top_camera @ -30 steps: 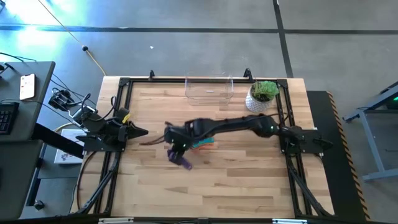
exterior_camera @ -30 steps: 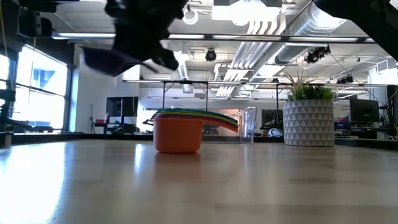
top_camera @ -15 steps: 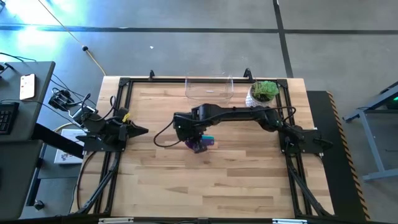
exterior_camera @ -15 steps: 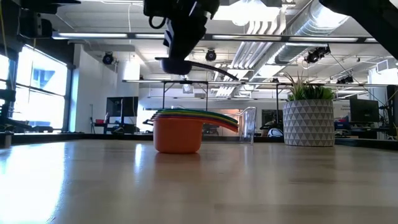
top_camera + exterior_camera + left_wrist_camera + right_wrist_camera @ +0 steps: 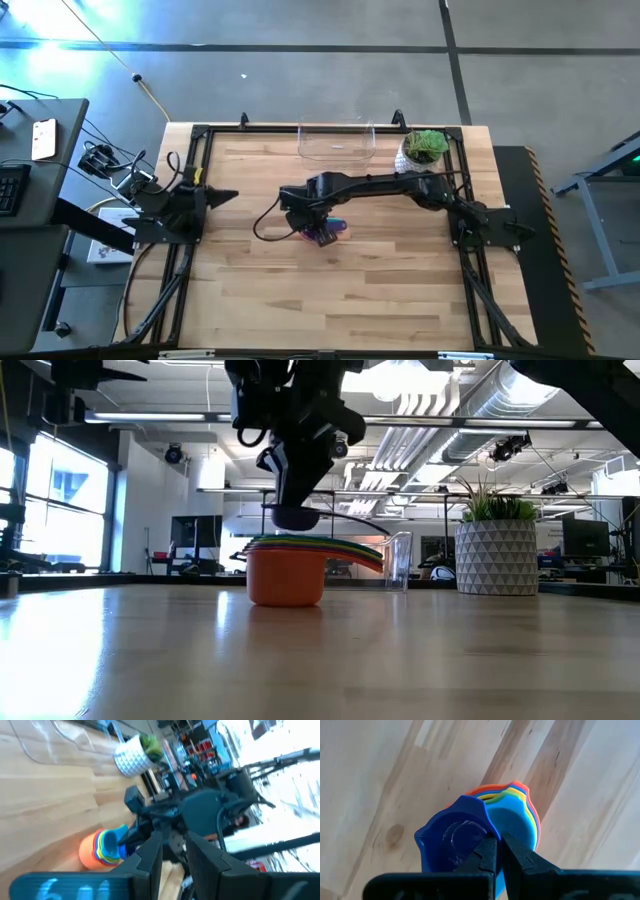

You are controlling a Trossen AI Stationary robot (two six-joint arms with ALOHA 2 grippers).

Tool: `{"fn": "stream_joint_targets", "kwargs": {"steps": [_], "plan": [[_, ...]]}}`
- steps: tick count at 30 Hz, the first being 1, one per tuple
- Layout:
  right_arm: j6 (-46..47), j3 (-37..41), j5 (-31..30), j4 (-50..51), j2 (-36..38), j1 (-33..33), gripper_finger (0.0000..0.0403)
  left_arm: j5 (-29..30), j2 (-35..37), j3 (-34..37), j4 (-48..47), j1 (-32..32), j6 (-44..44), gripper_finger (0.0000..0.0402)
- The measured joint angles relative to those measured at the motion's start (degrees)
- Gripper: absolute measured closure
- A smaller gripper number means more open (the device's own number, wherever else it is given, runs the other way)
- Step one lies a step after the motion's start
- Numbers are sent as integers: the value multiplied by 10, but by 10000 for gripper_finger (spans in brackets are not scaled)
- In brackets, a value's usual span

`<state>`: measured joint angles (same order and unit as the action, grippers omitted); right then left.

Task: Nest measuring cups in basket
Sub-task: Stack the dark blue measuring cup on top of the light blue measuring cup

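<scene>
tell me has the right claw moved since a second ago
Yes. In the high view the right claw, shut on the purple cup, has moved toward the potted plant and now hangs over the nested stack of cups.

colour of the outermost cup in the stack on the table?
Orange: the bottom cup of the nested stack, clearest in the low view.

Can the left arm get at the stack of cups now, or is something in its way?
Probably not cleanly. The right gripper, shut on the purple cup, hangs directly over the stack mid-table, so the way down is taken. The left gripper waits at the table's left edge.
</scene>
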<state>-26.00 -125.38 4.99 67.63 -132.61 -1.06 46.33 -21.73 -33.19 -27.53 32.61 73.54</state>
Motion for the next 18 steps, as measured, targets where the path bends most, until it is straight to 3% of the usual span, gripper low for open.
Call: {"fn": "stream_joint_targets", "kwargs": {"steps": [18], "plan": [[4,0,0,-4,1,30,394,59,0,0,4,0,14,326]]}}
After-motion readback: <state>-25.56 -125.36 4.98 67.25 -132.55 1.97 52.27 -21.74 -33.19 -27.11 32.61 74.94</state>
